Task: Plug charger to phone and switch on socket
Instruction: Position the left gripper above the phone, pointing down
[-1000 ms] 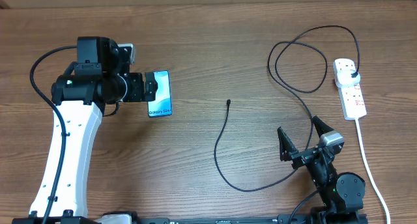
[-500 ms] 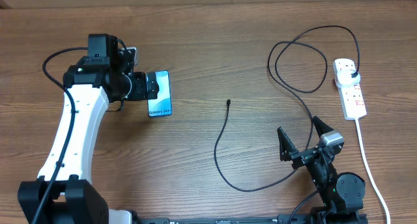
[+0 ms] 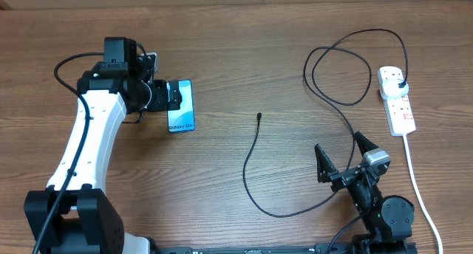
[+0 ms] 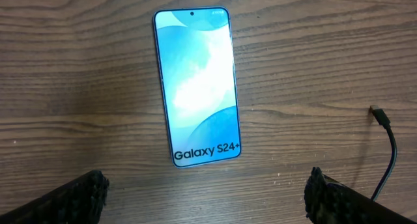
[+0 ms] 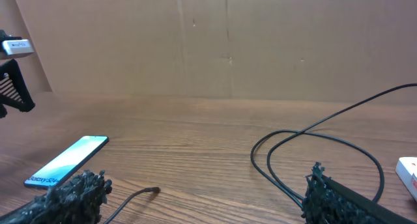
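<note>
The phone (image 3: 182,106) lies flat on the wooden table, its blue screen lit with "Galaxy S24+" at the near end; it also shows in the left wrist view (image 4: 197,86) and the right wrist view (image 5: 65,161). My left gripper (image 3: 171,99) hovers over the phone's left side, open and empty, its fingertips wide apart (image 4: 205,196). The charger cable (image 3: 255,173) runs from its connector tip (image 3: 259,116) in loops to the white plug (image 3: 400,85) seated in the socket strip (image 3: 397,101). My right gripper (image 3: 342,159) is open and empty near the table's front, straddling the cable (image 5: 207,201).
The strip's thick white cord (image 3: 415,180) runs down the right edge of the table. A brown cardboard wall (image 5: 228,42) stands behind the table.
The left arm has come down a little over the phone. The phone, cable and right arm have not moved.
</note>
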`<state>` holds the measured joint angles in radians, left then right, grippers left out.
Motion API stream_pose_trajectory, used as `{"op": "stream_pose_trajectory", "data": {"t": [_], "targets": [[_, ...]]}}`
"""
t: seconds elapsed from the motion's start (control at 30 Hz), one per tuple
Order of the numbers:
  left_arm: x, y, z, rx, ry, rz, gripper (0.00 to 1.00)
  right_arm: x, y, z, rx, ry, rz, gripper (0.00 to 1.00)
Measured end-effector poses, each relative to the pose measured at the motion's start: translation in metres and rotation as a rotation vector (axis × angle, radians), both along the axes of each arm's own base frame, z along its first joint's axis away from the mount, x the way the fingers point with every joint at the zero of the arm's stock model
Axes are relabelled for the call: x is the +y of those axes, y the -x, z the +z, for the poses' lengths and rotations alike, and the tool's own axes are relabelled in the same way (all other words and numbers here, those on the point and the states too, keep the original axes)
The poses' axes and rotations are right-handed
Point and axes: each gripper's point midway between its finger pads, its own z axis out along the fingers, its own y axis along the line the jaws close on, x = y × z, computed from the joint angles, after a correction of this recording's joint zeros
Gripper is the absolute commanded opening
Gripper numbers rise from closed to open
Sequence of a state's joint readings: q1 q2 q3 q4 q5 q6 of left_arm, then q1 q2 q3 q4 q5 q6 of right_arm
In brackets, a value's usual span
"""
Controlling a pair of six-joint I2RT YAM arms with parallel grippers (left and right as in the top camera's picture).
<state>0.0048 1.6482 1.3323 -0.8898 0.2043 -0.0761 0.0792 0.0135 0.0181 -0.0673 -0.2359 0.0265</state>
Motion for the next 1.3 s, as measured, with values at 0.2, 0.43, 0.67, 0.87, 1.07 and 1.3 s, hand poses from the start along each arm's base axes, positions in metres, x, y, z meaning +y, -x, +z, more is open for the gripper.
{"op": "stream_pose_trajectory", "data": {"t": [0.2,0.43,0.67,0.87,1.07,1.3], "targets": [[0.000,-0.003,-0.001,-0.008,0.000,0.000,1.00,0.000,0.000,0.000,0.000,0.000,0.000,1.00],[0.005,-0.004,-0.001,-0.013,-0.027,0.010,1.00,0.000,0.000,0.000,0.000,0.000,0.000,1.00],[0.008,-0.008,0.000,-0.030,-0.042,0.017,1.00,0.000,0.000,0.000,0.001,0.000,0.000,1.00],[0.008,-0.018,-0.003,-0.053,-0.042,0.017,1.00,0.000,0.000,0.000,0.001,0.000,0.000,1.00],[0.007,-0.019,-0.034,0.027,-0.047,0.010,1.00,0.000,0.000,0.000,0.000,0.000,0.000,1.00],[-0.018,-0.013,-0.041,0.099,-0.054,-0.057,1.00,0.000,0.000,0.000,0.000,0.000,0.000,1.00]]}}
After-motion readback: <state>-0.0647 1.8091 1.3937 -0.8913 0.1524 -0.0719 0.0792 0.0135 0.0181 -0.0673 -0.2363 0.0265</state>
